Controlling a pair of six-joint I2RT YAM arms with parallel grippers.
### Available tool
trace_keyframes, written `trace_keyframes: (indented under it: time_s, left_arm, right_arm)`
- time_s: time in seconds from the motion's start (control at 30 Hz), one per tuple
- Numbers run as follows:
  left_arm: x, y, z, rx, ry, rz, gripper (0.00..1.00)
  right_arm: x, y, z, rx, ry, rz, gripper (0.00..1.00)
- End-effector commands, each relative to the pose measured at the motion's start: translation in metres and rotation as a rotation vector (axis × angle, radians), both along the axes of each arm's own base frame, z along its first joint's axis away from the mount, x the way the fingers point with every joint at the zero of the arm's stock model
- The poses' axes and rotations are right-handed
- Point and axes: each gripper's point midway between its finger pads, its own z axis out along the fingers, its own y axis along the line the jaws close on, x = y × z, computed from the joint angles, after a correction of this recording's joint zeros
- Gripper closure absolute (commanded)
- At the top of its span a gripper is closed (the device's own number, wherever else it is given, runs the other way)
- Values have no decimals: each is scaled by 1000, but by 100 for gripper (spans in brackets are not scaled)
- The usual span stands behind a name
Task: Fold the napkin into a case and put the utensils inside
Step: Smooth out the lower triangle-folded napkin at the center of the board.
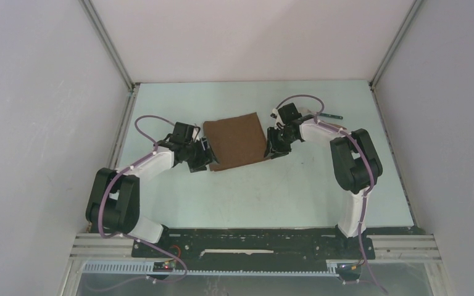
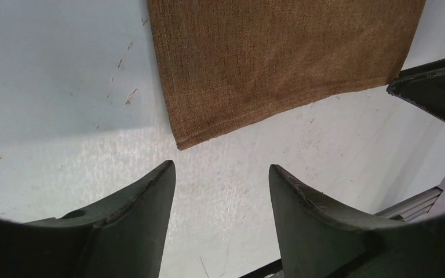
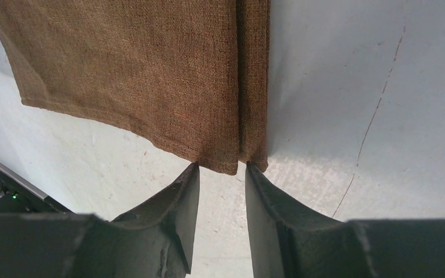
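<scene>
Early stage. Napkin (image 1: 234, 140) lies flat mid-worktop (image 1: 284, 197), twd far edge. It looks folded double, with a narrow strip of the lower layer showing along its right side. No case yet, so nothing inside. One teal-handled utensil (image 1: 331, 115) lies twd far-right corner; the other, a tan one, shows partly beside the right arm. Left claw (image 2: 221, 168) spread, empty, just off napkin's near-left corner. Right claw (image 3: 222, 167) narrowed astride the strip's near end; can't tell if pinching. Left: remaining folds, loading.

Left arm (image 1: 151, 165) and right arm (image 1: 318, 129) in white shells, black joints, looping purple cables (image 1: 137, 126), black base plate (image 1: 253, 243), dark tapered pincer fingers (image 2: 133, 220) with matte faces
</scene>
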Motion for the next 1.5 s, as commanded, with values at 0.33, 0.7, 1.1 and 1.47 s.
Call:
trace_keyframes:
  time_s: [0.33,0.7,1.1,1.47]
  left_arm:
    - [11,-6,20,-45,-68,17,34]
    - [16,-4,27,-32,-84,22,35]
    - [21,-17,35,-91,-78,-11,41]
    - [20,-32,40,-153,-74,-42,39]
  right_arm:
    - [6,6,-4,54,5,20,65]
    - [9,-14,19,53,0,-9,100]
    - [12,-15,25,82,-5,-8,99]
    - [17,-41,11,-9,20,-59,94]
